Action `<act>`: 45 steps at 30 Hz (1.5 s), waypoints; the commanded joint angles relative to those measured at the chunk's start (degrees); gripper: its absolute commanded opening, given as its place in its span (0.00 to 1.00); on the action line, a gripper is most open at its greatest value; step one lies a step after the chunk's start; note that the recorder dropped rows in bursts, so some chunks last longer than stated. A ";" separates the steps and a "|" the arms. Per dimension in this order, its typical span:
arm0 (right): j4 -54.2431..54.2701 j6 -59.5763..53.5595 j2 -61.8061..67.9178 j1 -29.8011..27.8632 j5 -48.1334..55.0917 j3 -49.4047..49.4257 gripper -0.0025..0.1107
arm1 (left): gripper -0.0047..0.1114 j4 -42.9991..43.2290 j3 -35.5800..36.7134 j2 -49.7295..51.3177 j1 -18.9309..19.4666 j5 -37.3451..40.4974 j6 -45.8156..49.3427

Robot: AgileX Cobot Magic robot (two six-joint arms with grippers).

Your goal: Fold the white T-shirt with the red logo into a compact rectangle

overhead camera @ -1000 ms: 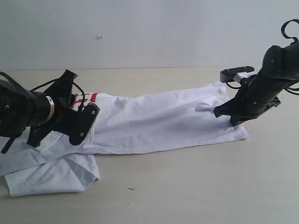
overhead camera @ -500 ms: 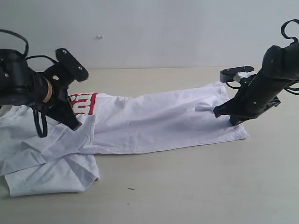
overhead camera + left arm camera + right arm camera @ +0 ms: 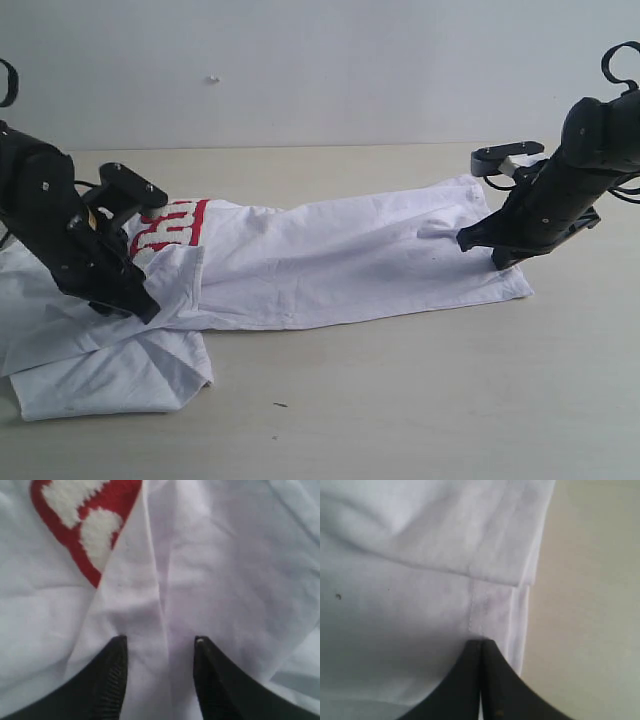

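The bench [image 3: 420, 400] carries the white T-shirt [image 3: 330, 260], stretched long across it, with its left end bunched. The right pincer [image 3: 481, 645] is closed on the hem, I think to anchor that end. The left pincer [image 3: 160, 645] stands open astride 1 raised fold and holds nothing. The red logo [image 3: 85, 530] is partly tucked under, so I cannot read it.

There is one large white cotton short-sleeved T-shirt [image 3: 340, 265], and it bears one logo [image 3: 170, 225] of fuzzy white letters outlined in thick red. There are two black two-fingered grippers: one left gripper [image 3: 160, 641] and one right gripper [image 3: 481, 642]. One flat beige tabletop [image 3: 420, 400] lies underneath.
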 commanded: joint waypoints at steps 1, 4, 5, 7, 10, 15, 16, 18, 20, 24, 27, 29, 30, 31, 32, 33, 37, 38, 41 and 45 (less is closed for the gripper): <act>-0.25 -0.15 0.25 0.08 -0.07 0.15 0.02 | 0.41 0.29 -0.35 1.89 0.12 -4.35 -1.32; -0.25 -0.15 0.25 0.08 -0.28 0.15 0.02 | 0.41 2.48 -0.35 1.89 0.12 -5.56 -1.32; -0.25 -0.15 0.25 0.08 -0.28 0.15 0.02 | 0.41 4.48 -0.35 1.89 0.12 -5.26 -1.71; -0.25 -0.15 0.25 0.08 -0.41 0.15 0.02 | 0.41 10.21 -0.35 1.89 0.12 -4.47 -5.80; -0.25 -0.15 0.25 0.08 -0.41 0.15 0.02 | 0.41 20.29 -0.35 1.89 0.27 -2.11 -14.35; -0.25 -0.15 0.25 0.08 -0.41 0.15 0.02 | 0.36 25.80 -0.35 1.89 0.27 -0.76 -17.40; -0.25 -0.15 0.25 0.08 -0.41 0.15 0.02 | 0.32 25.80 -0.35 1.89 0.27 -1.16 -17.40; -0.25 -0.15 0.25 0.08 -0.41 0.15 0.02 | 0.22 25.80 -0.35 1.89 0.27 -2.16 -17.40; -0.25 -0.15 0.25 0.08 -0.54 0.15 0.02 | 0.09 25.93 -0.35 1.89 0.27 -3.63 -17.13; -0.37 -0.15 0.25 0.08 -0.53 0.15 0.02 | 0.04 29.17 -0.35 1.89 0.27 -7.15 -17.13; -0.37 -0.15 0.25 0.08 -0.53 0.15 0.02 | 0.04 35.20 -0.85 1.89 0.27 -8.91 -17.27; -0.37 -0.37 0.25 0.08 -0.53 0.15 0.02 | 0.04 39.57 -1.59 1.89 0.27 -9.05 -17.27; -0.37 -0.67 0.25 0.08 -0.53 0.15 0.02 | 0.04 41.81 -1.82 1.89 0.27 -9.05 -17.27; -0.37 -0.81 0.25 0.08 -0.53 0.15 0.02 | 0.04 43.42 -2.09 1.89 0.27 -8.93 -17.36; -0.37 -1.14 0.25 0.08 -0.53 0.15 0.02 | 0.05 44.70 -2.22 1.89 0.27 -8.93 -17.36; -0.37 -1.14 0.25 0.08 -0.53 0.15 0.02 | 0.07 46.03 -2.22 1.89 0.27 -8.93 -17.36; -0.37 -1.26 0.25 0.08 -0.53 0.15 0.02 | 0.27 47.15 -2.34 1.89 0.27 -8.93 -17.36; -0.37 -1.26 0.25 0.08 -0.53 0.15 0.02 | 0.34 47.88 -2.34 1.89 0.27 -8.93 -17.81; -0.37 -1.26 0.25 0.08 -0.43 0.15 0.02 | 0.38 52.64 -2.65 1.89 0.27 -8.31 -25.90; -0.37 -1.26 0.25 0.08 -0.19 0.15 0.02 | 0.38 60.95 -2.80 1.41 0.27 -5.45 -38.15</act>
